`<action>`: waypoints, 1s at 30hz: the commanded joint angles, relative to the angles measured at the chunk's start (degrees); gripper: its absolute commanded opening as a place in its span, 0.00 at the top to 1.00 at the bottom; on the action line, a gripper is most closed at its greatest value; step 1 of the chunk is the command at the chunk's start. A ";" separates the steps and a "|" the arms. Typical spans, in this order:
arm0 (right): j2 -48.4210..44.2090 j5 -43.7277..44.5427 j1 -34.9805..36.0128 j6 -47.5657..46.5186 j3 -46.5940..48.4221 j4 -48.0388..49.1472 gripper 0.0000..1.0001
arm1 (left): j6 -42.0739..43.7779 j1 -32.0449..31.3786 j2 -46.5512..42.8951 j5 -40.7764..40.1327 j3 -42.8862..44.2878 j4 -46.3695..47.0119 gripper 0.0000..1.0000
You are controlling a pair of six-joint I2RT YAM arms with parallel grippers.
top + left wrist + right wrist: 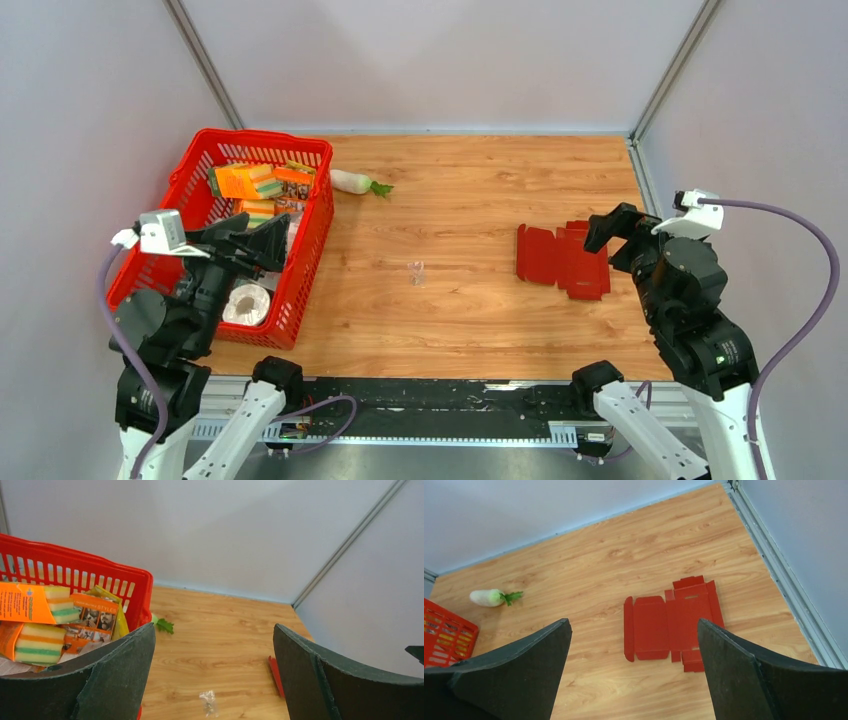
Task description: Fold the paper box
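Observation:
The paper box [560, 260] lies unfolded and flat on the wooden table at the right, a dark red cardboard sheet with creased panels and flaps, shown whole in the right wrist view [671, 622]. My right gripper [608, 228] hovers just right of the sheet, open and empty [634, 630]. Over at the left, my left gripper [255, 240] is raised above the basket, open and empty too [214, 635]. In the left wrist view only a thin edge of the paper box [275, 675] shows beside the right finger.
A red mesh basket [310, 250] at the left holds orange packets [245, 180], sponges and a tape roll [246, 303]. A white radish [355, 182] lies beside its far corner. A small clear plastic bag [417, 272] lies mid-table. Grey walls enclose the table.

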 commanded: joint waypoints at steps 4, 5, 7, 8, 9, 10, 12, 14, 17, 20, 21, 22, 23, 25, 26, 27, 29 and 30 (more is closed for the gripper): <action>4.45 -3.02 -0.19 -0.50 5.26 -4.39 0.00 | -0.34 0.21 2.80 3.52 0.74 -0.41 0.06; 4.72 -5.37 -0.19 -0.50 5.27 -4.30 0.00 | -0.52 0.21 2.89 3.44 0.65 -0.50 0.06; 5.86 -7.85 -0.19 -0.06 5.44 -4.65 0.00 | -1.22 0.21 3.32 3.78 0.82 -0.85 0.05; 6.47 -8.55 -0.19 1.59 5.70 -5.18 0.00 | -1.40 0.21 3.67 4.22 1.00 -1.20 0.05; 7.96 -9.17 -0.19 1.96 5.88 -5.96 0.00 | -1.92 0.21 4.55 6.40 1.26 -1.38 0.06; 8.84 -9.96 -0.19 2.66 5.97 -6.49 0.00 | -2.27 0.21 5.08 7.56 1.44 -1.64 0.06; 11.39 -12.59 -0.19 4.24 4.66 -7.55 0.00 | -2.63 0.21 7.09 13.50 1.27 -1.30 0.16; 13.33 -17.84 -0.37 6.43 1.42 -6.60 0.00 | -2.54 0.21 9.90 19.05 0.74 0.37 0.32; 16.49 -25.16 -0.98 9.16 -3.07 -2.47 0.00 | -3.77 0.21 14.03 26.54 -0.05 1.25 0.30; 18.51 -21.41 -2.03 13.03 -10.54 2.19 0.00 | -4.65 -0.84 16.68 30.50 -1.89 3.88 0.28; 19.30 -21.31 -3.08 13.82 -13.25 3.16 0.00 | -4.91 -1.80 17.29 30.07 -2.77 4.59 0.27; 20.18 -20.44 -6.31 15.74 -14.58 4.12 0.00 | -4.83 -3.55 17.82 29.11 -3.04 5.64 0.27; 21.50 -17.99 -8.26 16.37 -15.90 4.83 0.00 | -4.57 -7.49 19.13 26.40 -3.39 6.17 0.26; 22.12 -16.21 -14.91 16.73 -20.45 8.85 0.00 | -3.60 -12.95 20.98 23.40 -4.10 7.84 0.25; 22.65 -17.25 -17.65 16.64 -21.88 10.71 0.00 | -3.34 -17.94 22.91 20.52 -4.53 8.46 0.25; 22.91 -18.13 -20.99 16.55 -23.20 11.86 0.00 | -2.81 -19.99 24.06 19.53 -5.41 9.33 0.25; 23.18 -19.89 -27.77 14.46 -25.31 15.98 0.00 | -1.58 -25.59 26.95 16.90 -6.12 11.18 0.24; 23.88 -19.64 -29.44 13.83 -25.49 17.22 0.00 | -0.88 -27.20 27.84 15.67 -6.99 11.62 0.24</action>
